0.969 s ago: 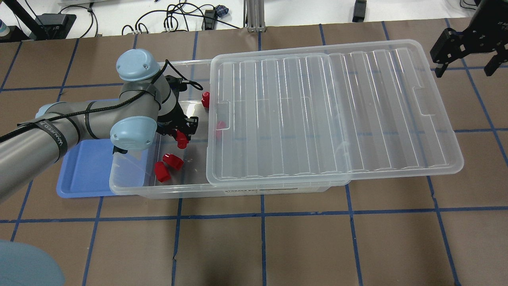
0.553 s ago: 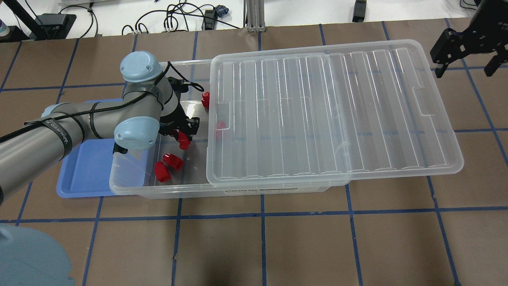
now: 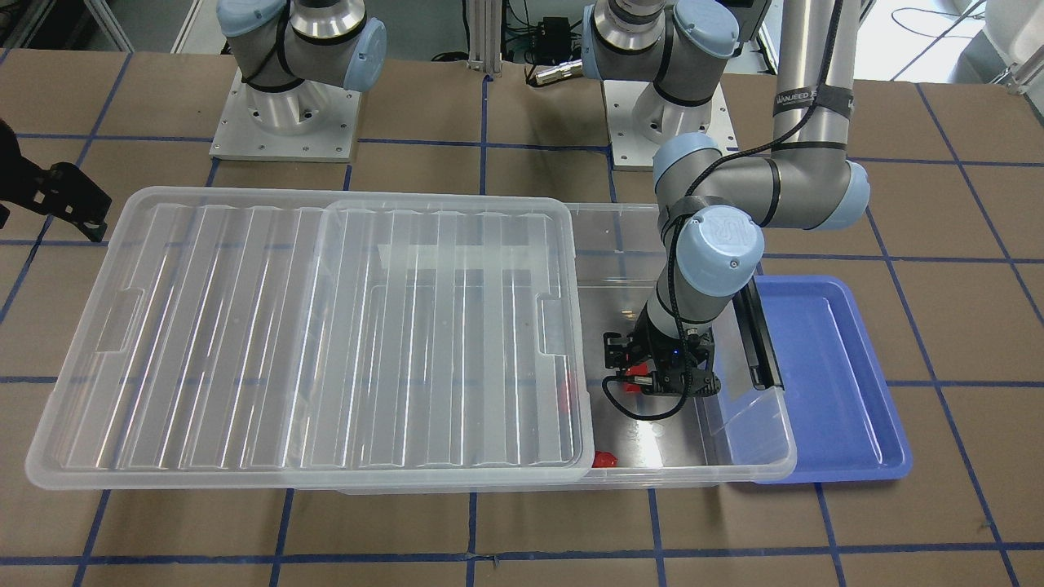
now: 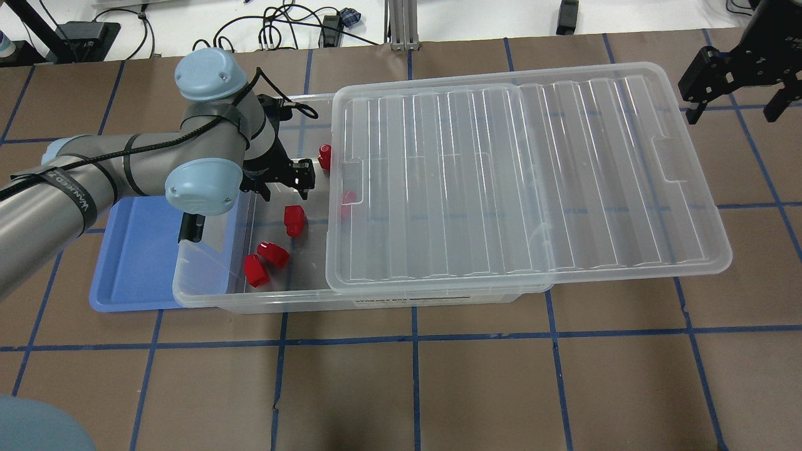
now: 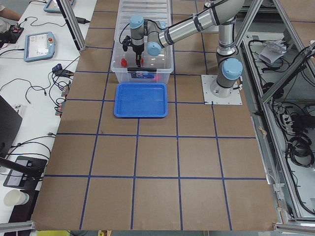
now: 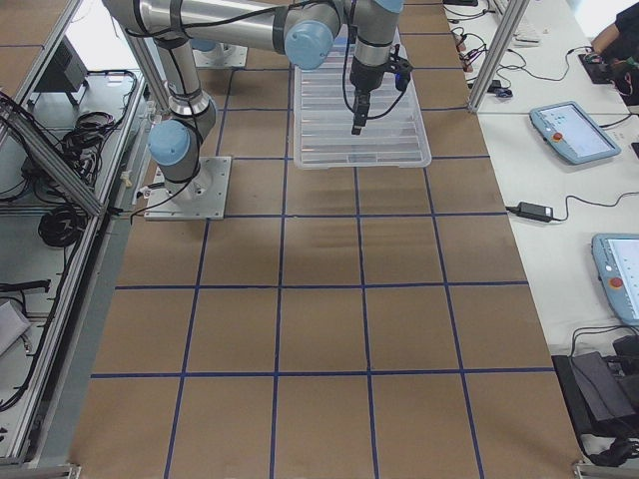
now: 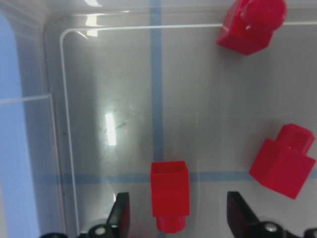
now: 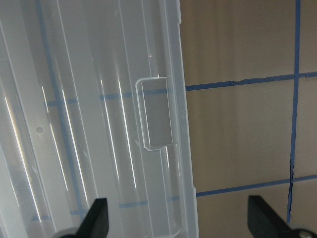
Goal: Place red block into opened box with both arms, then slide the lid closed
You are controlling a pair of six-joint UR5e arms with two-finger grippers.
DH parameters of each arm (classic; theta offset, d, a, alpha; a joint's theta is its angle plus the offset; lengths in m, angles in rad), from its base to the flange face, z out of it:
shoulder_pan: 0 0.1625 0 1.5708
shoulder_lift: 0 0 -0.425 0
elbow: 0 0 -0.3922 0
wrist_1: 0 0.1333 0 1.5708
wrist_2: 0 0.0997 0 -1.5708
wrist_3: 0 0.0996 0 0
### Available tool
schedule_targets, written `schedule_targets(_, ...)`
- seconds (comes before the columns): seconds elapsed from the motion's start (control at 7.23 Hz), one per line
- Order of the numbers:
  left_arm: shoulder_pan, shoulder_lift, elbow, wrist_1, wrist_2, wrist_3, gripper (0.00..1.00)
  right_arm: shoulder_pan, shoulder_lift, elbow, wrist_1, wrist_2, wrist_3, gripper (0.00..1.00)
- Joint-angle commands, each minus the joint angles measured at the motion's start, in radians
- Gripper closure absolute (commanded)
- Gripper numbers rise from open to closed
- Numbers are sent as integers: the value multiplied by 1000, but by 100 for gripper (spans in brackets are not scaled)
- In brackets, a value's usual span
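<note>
The clear box lies with its left end uncovered. The ribbed lid rests shifted to the right, overhanging the box's right end. My left gripper hangs open inside the uncovered end, and a red block lies free on the floor just below it. In the left wrist view that red block sits between the spread fingers, apart from both. Several more red blocks lie nearby. My right gripper is open, off the lid's far right corner, over the table.
A blue tray sits against the box's left end, beside its black handle. One red block lies under the lid's left edge, another red block by the far wall. Cables and posts run along the table's far edge.
My left gripper opened and let go of the red block, then rose a little. The block now lies on the box floor. The right gripper has not moved.
</note>
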Motion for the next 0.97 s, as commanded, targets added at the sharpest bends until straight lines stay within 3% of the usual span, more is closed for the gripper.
schedule_targets(0.0,6,46,36,-62,1,-1,15,0,2,-3,-1,-1,-1,0)
schedule_targets(0.42,-11,168,215,-388,3,2,10,-9,14,-7,-50,-16,-16,0)
schedule_targets(0.69,11,219,308,-506,14,14,0,-62,58,0,-128,-13,-25,0)
schedule_targets(0.83,15,228,316,-525,9,14,0,-76,93,4,-169,-12,-45,0)
